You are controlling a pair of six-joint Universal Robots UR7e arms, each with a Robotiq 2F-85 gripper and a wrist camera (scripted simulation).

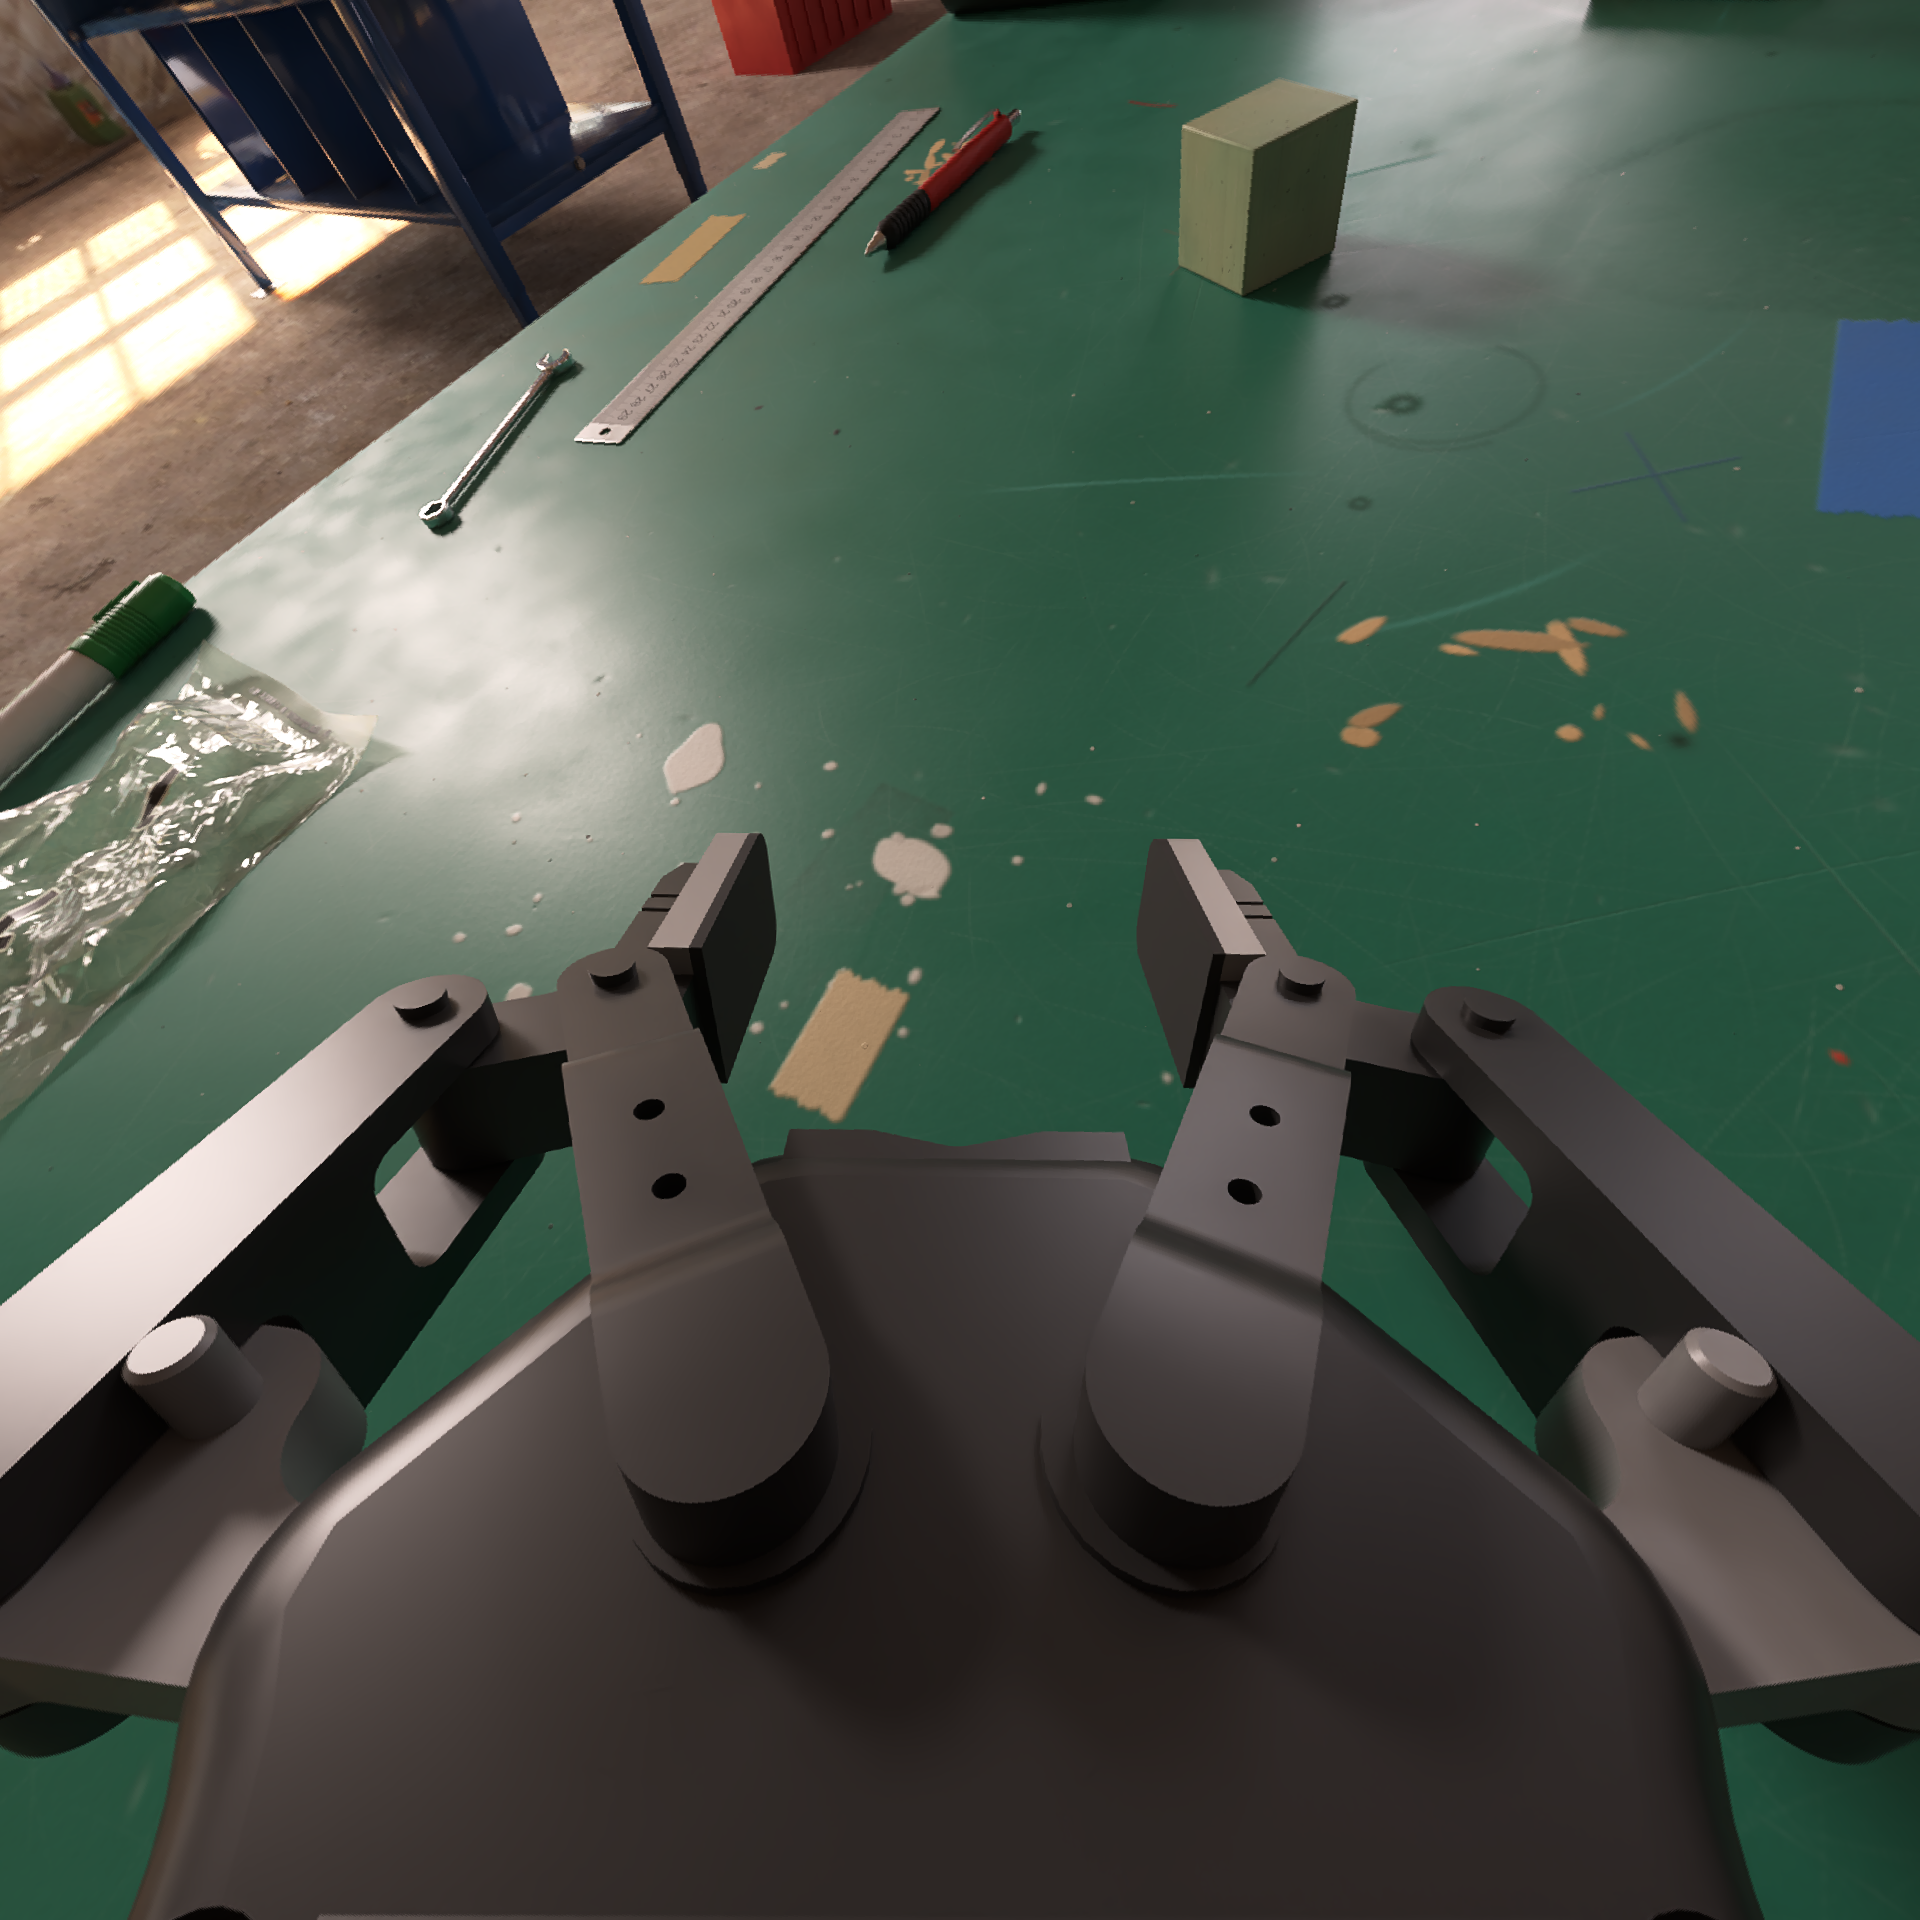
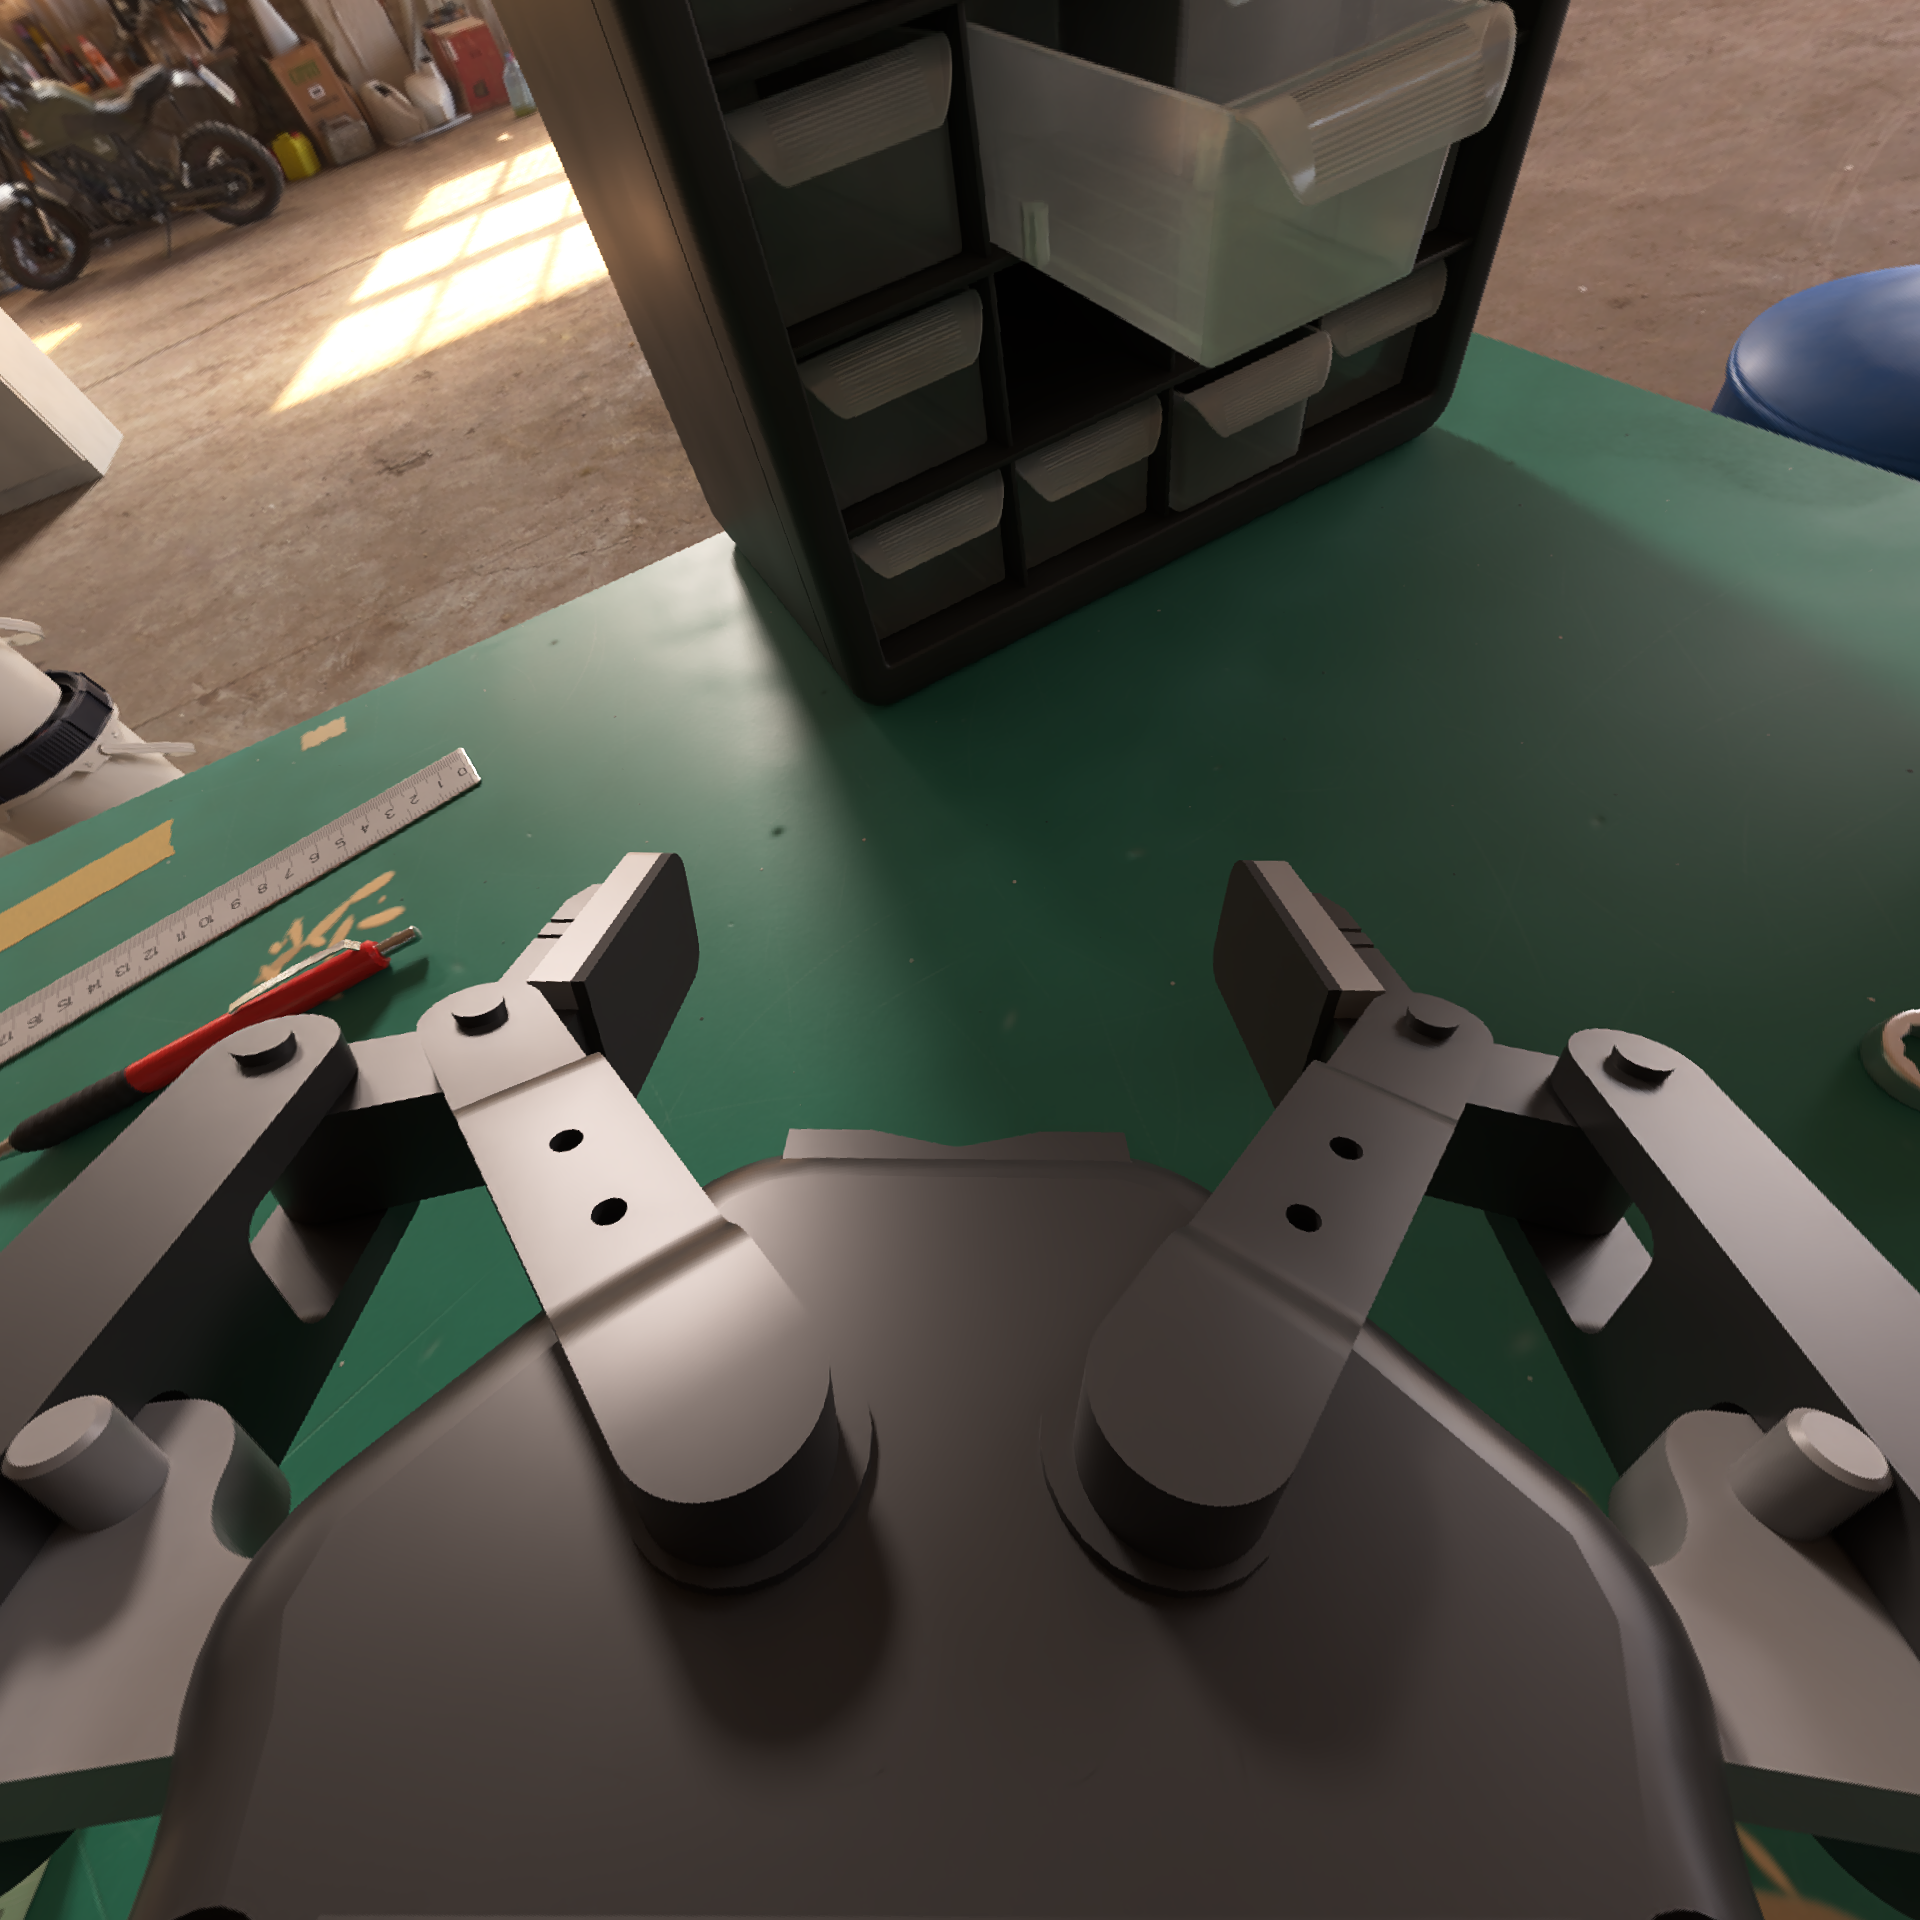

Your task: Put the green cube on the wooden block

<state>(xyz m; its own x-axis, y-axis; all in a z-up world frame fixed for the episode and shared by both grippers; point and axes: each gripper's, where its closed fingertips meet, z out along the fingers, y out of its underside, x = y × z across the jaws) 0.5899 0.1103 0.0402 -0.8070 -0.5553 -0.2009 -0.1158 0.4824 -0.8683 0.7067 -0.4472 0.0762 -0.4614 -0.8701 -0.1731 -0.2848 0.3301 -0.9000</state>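
A pale green cube stands on the green table at the far upper right of the left wrist view. My left gripper is open and empty, low over the table, well short of the cube and a little to its left. My right gripper is open and empty above bare green table, facing a black drawer cabinet. No wooden block shows in either view, and the cube does not show in the right wrist view.
A steel ruler, red pen, wrench, clear plastic bag and green-capped marker lie along the table's left edge. Blue tape is at the right. The cabinet has one open drawer. The ruler and pen lie left of the right gripper.
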